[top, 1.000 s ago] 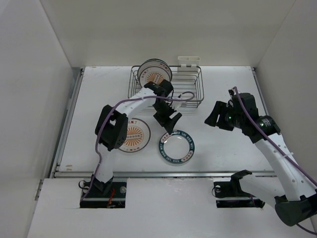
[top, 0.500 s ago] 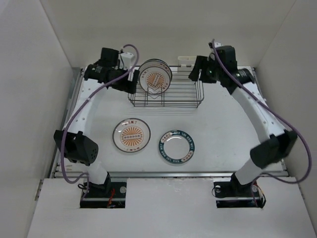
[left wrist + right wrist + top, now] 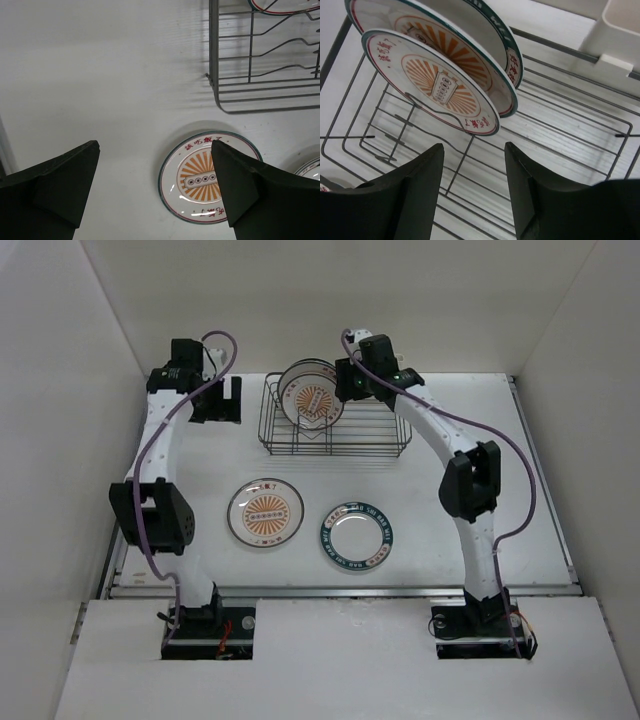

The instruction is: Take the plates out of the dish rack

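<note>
The dish rack (image 3: 385, 430) stands at the back middle of the table. Three plates stand upright in its left end (image 3: 312, 395). In the right wrist view the front two have an orange sunburst and the rearmost has a wide dark-teal band. My right gripper (image 3: 347, 383) is open and empty, just above and right of these plates (image 3: 474, 150). My left gripper (image 3: 222, 400) (image 3: 155, 150) is open and empty, high at the back left, apart from the rack. A sunburst plate (image 3: 265, 512) and a teal-band plate (image 3: 357, 536) lie flat on the table.
A white plastic holder (image 3: 620, 35) hangs on the rack's back edge. White walls close in the table on the left, back and right. In the left wrist view the rack corner (image 3: 225, 95) and the flat sunburst plate (image 3: 195, 175) lie below the fingers.
Left arm swung from the table's middle to the back left, past the rack's left end. Right arm swung from the right side up to the rack, stopping over the standing plates.
</note>
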You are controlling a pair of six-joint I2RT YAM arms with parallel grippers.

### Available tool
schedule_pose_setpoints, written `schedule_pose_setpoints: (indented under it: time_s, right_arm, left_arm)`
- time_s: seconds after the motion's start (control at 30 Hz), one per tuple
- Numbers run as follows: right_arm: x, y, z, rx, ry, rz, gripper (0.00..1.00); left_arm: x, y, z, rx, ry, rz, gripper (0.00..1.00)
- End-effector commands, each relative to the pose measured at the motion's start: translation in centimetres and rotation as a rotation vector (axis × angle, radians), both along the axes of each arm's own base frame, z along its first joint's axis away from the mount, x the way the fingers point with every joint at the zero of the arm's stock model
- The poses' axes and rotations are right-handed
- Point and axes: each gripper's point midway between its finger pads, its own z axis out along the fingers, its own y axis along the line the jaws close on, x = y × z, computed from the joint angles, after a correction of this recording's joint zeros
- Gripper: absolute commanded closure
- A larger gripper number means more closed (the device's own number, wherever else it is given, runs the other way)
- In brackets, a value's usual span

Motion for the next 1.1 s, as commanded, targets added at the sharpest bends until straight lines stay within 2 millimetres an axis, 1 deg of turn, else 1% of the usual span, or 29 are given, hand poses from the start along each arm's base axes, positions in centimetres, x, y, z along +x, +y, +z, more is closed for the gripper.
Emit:
schedule_pose_setpoints:
  time_s: [0.0,0.03,0.07,0.1,0.13,0.17,0.2,0.23,0.27,0.3,0.37,0.4,0.43,0.47,0.5,0.53,0.57,0.63,0.7,0.73,0.77,0.8,0.83,0.87,0.9,0.93,0.97,1.03,1.07]
  right_arm:
    - [2.5,1.2,4.6,0.067,-0.196,0.020,0.43]
    - [2.7,1.3,4.0,0.066,-0.193,0.020,0.43]
    - [2.9,1.4,3.8,0.065,-0.192,0.020,0.44]
    - [3.4,1.6,2.5,0.061,-0.182,0.020,0.44]
    - [3.7,1.8,2.7,0.066,-0.193,0.020,0.44]
    - [3.9,1.9,2.5,0.066,-0.193,0.020,0.44]
    - [4.3,2.1,1.7,0.065,-0.190,0.020,0.44]
    - [4.5,2.2,1.2,0.063,-0.186,0.020,0.44]
    - [4.7,2.3,0.8,0.061,-0.183,0.020,0.44]
    - [5.1,2.6,0.2,0.064,-0.179,0.028,0.44]
    - [5.0,3.2,-0.1,0.077,-0.172,0.057,0.47]
    - [5.1,3.2,-1.0,0.071,-0.159,0.057,0.47]
    - [5.1,3.5,-0.7,0.083,-0.168,0.070,0.49]
    - [5.2,3.6,-1.5,0.078,-0.157,0.071,0.50]
    - [5.2,3.6,-1.7,0.079,-0.159,0.071,0.50]
    - [5.3,3.6,-2.3,0.075,-0.150,0.071,0.50]
    - [5.4,3.6,-3.1,0.073,-0.137,0.058,0.52]
    - [5.7,3.5,-3.3,0.070,-0.140,0.050,0.59]
    - [5.7,3.7,-2.9,0.078,-0.147,0.058,0.70]
    - [5.7,3.7,-2.9,0.078,-0.147,0.058,0.84]
    - [5.5,3.6,-2.9,0.076,-0.142,0.058,0.88]
    - [5.3,3.5,-1.9,0.081,-0.153,0.058,0.89]
    - [5.1,3.4,-1.5,0.073,-0.162,0.064,0.95]
    - [4.8,3.2,-1.5,0.070,-0.156,0.064,0.98]
    - [4.8,2.9,0.2,0.065,-0.192,0.060,1.00]
    - [4.6,2.8,1.2,0.064,-0.210,0.064,1.00]
    - [4.4,2.7,1.5,0.043,-0.222,0.055,1.00]
    - [4.2,2.1,3.7,0.033,-0.268,0.040,1.00]
    - [4.1,1.8,4.0,0.019,-0.278,0.036,1.00]
  left_arm:
    - [2.3,-2.0,-0.2,-0.113,-0.002,-0.008,0.07]
    - [3.1,-2.2,-1.9,-0.120,0.034,-0.011,0.07]
    - [3.3,-3.3,-2.5,-0.124,0.057,-0.026,0.07]
    - [4.3,-3.7,-3.2,-0.124,0.066,-0.034,0.07]
    - [4.3,-4.1,-2.9,-0.116,0.061,-0.040,0.07]
    - [4.6,-4.7,-4.1,-0.120,0.089,-0.043,0.07]
    - [5.1,-4.6,-4.6,-0.111,0.084,-0.037,0.07]
    - [5.4,-4.5,-4.4,-0.111,0.072,-0.021,0.07]
    - [5.8,-5.0,-4.9,-0.119,0.074,-0.018,0.07]
    - [6.3,-4.8,-5.4,-0.108,0.067,-0.010,0.07]
    - [6.7,-4.9,-5.9,-0.115,0.070,0.000,0.07]
    - [6.7,-4.9,-6.5,-0.119,0.084,0.008,0.07]
    - [7.0,-5.0,-6.4,-0.120,0.073,0.008,0.07]
    - [7.0,-5.0,-7.0,-0.119,0.085,0.009,0.07]
    - [7.0,-5.6,-7.6,-0.117,0.098,-0.003,0.07]
    - [7.0,-5.6,-7.6,-0.117,0.098,-0.003,0.07]
    - [6.9,-6.1,-8.2,-0.110,0.110,-0.022,0.07]
    - [6.9,-6.7,-8.6,-0.109,0.120,-0.032,0.09]
    - [6.6,-6.6,-9.0,-0.108,0.132,-0.031,0.11]
    - [6.6,-6.6,-9.0,-0.108,0.132,-0.031,0.11]
    - [6.6,-6.6,-9.0,-0.108,0.132,-0.031,0.11]
    - [6.4,-6.6,-9.4,-0.107,0.142,-0.031,0.11]
    - [6.4,-6.6,-9.4,-0.107,0.142,-0.031,0.11]
    - [6.4,-6.6,-9.7,-0.106,0.144,-0.031,0.11]
    - [6.4,-6.6,-9.7,-0.106,0.144,-0.031,0.11]
    - [6.2,-6.6,-10.0,-0.106,0.153,-0.030,0.13]
    - [6.2,-6.6,-9.6,-0.102,0.143,-0.038,0.19]
    - [6.1,-6.7,-9.6,-0.111,0.144,-0.044,0.27]
    - [6.1,-6.9,-9.5,-0.119,0.145,-0.050,0.34]
